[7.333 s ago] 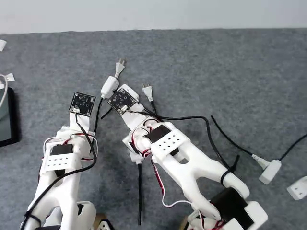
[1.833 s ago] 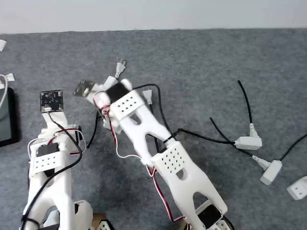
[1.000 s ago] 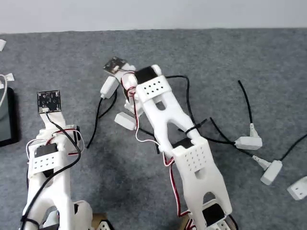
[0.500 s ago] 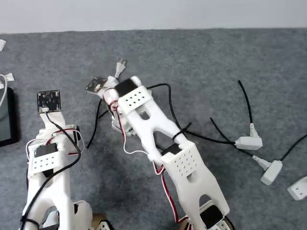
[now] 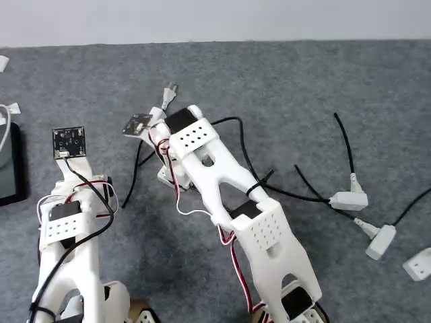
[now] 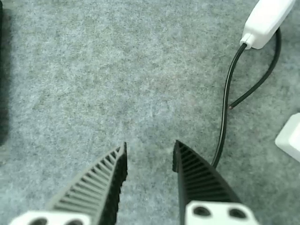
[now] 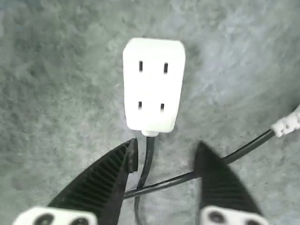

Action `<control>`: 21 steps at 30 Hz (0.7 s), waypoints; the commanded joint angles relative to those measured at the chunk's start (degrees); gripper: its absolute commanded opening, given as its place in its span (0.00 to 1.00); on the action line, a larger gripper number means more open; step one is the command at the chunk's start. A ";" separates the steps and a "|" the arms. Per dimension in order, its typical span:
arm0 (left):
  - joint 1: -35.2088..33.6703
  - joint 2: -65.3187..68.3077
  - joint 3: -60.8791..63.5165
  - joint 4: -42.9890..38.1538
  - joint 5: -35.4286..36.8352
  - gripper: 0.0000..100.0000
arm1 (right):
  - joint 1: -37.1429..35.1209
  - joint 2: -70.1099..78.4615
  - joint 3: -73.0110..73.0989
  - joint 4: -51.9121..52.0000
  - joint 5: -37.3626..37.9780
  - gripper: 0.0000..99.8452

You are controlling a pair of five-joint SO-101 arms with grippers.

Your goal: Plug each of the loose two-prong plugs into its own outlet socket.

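Note:
A white outlet socket (image 7: pixel 153 84) with two pairs of slots lies flat on the grey carpet, its black cord (image 7: pixel 147 161) running back between my right fingers. My right gripper (image 7: pixel 166 147) is open just short of the socket's cord end, holding nothing. My left gripper (image 6: pixel 149 147) is open over bare carpet, with a white socket block (image 6: pixel 269 18) and its black cord (image 6: pixel 226 108) off to one side. In the high view a loose two-prong plug (image 5: pixel 168 91) lies just beyond the right arm (image 5: pixel 202 161). Two more white plugs (image 5: pixel 349 199) (image 5: pixel 377 241) lie far right.
A white socket (image 5: pixel 421 264) sits at the right edge, and another white block (image 5: pixel 165 176) pokes out under the right arm. Black cords (image 5: pixel 300 194) cross the carpet between the right arm and the right-hand plugs. A dark tablet (image 5: pixel 7 161) lies at the left edge beside the left arm (image 5: pixel 67 222).
In the last second the right arm's wrist swung from the back middle to the left and nearer, then hardly shifted. The left arm has kept still since 1.8 s ago.

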 commanded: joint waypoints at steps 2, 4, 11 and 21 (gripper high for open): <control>-0.26 -0.53 -2.95 -1.58 -0.44 0.15 | -1.63 -0.13 -0.62 -0.84 3.52 0.29; -0.26 -0.53 -2.95 -1.58 -0.44 0.15 | -2.68 -0.22 -0.62 -0.75 3.96 0.29; -0.26 -0.53 -3.03 -1.58 -0.44 0.15 | -4.26 2.15 -0.70 -4.79 4.31 0.29; -0.35 -0.53 -3.03 -1.58 -0.53 0.15 | -5.32 5.67 -0.97 -11.30 4.31 0.28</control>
